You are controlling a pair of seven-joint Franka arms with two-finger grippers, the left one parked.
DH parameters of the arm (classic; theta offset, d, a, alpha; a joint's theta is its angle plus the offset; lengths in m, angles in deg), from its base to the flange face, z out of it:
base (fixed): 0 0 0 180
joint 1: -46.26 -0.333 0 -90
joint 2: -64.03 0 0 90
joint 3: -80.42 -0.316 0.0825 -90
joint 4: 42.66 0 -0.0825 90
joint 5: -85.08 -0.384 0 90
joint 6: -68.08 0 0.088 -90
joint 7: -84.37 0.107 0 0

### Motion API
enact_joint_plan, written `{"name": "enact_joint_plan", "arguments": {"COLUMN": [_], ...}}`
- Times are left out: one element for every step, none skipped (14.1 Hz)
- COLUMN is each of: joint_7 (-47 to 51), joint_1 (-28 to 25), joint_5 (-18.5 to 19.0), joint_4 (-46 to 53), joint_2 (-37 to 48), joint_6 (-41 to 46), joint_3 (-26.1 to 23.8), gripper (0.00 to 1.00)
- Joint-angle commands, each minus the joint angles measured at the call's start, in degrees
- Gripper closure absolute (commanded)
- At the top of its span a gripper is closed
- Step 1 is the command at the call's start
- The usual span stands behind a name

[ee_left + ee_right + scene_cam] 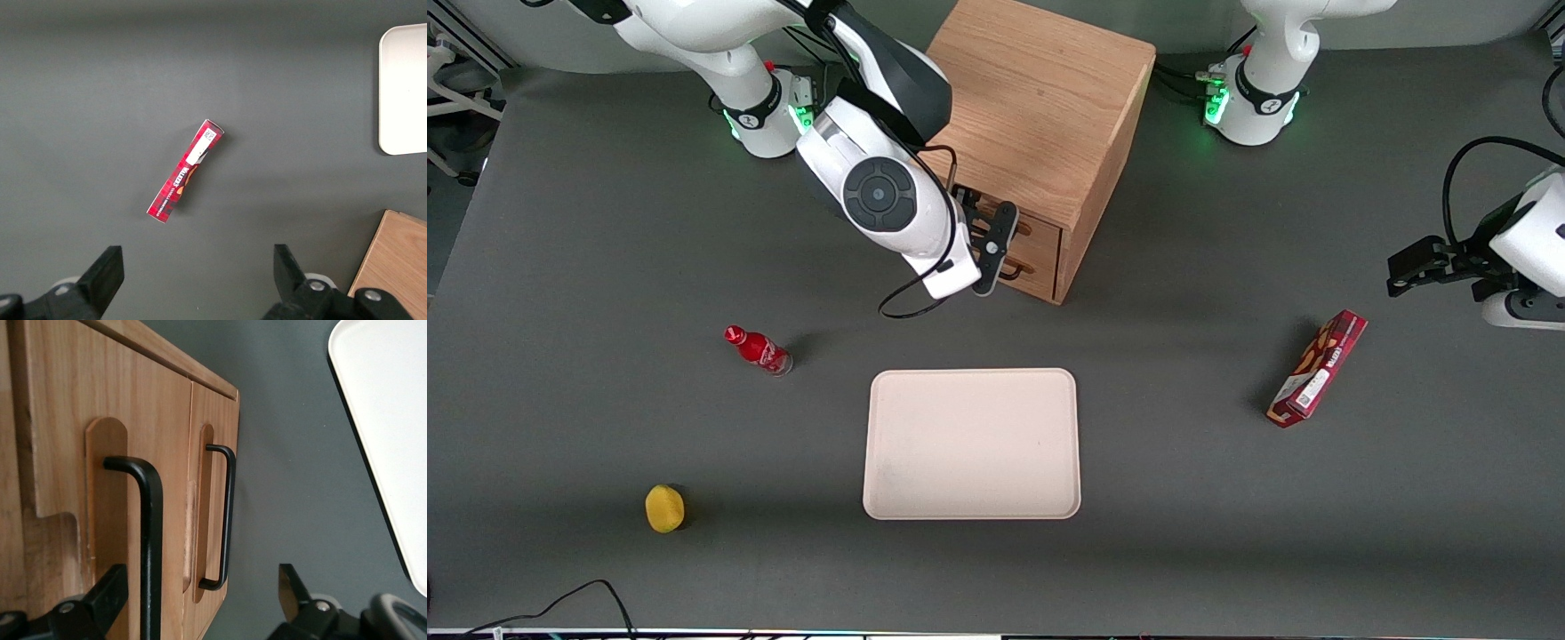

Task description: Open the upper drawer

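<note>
The light oak cabinet point(1040, 107) stands at the back of the table. Its upper drawer point(1042, 233) has a black wire handle point(1021, 229), and the matching lower drawer point(1039, 271) sits just below. Both fronts look flush with the cabinet. My right gripper point(998, 251) is open, right in front of the drawer fronts. In the right wrist view the upper drawer's handle point(151, 540) runs between my open gripper point(200, 580) fingers, close to one finger point(107, 597). The lower handle point(227, 513) lies nearer the table. Nothing is gripped.
A cream tray point(971, 443) lies nearer the front camera than the cabinet. A red bottle point(758, 349) and a yellow object point(664, 508) lie toward the working arm's end. A red snack box point(1318, 367) lies toward the parked arm's end.
</note>
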Motion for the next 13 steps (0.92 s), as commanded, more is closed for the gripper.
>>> {"name": "enact_joint_plan", "arguments": {"joint_7": [-1.2,-1.2,-1.2,-1.3,-1.3,-1.4,-1.3,-1.3,-1.4,-1.4,-1.4,-1.4,-1.4], "joint_1": [-0.1,-0.1,-0.1,0.0,0.0,0.0,-0.2,-0.2,-0.1,-0.2,-0.1,-0.1,0.1], "joint_5": [-1.2,-1.2,-1.2,-1.2,-1.2,-1.2,-0.7,-0.6,-0.6,-0.5,-0.4,-0.4,-0.4], "joint_4": [-1.8,-1.8,-1.8,-1.8,-1.8,-1.9,-2.0,-2.2,-2.7,-3.0,-3.2,-3.5,-3.5], "joint_2": [1.2,1.1,1.0,0.9,0.8,0.6,0.3,0.2,0.2,0.2,0.2,0.2,0.2], "joint_6": [-1.0,-1.5,-1.7,-1.7,-2.0,-2.4,-2.7,-3.4,-3.7,-3.9,-4.5,-4.6,-4.8], "joint_3": [0.4,0.4,0.4,0.4,0.4,0.4,0.5,0.5,0.5,0.5,0.5,0.5,0.5], "gripper": [0.00,0.00,0.00,0.00,0.00,0.00,0.00,0.00,0.00,0.00,0.00,0.00,0.00]}}
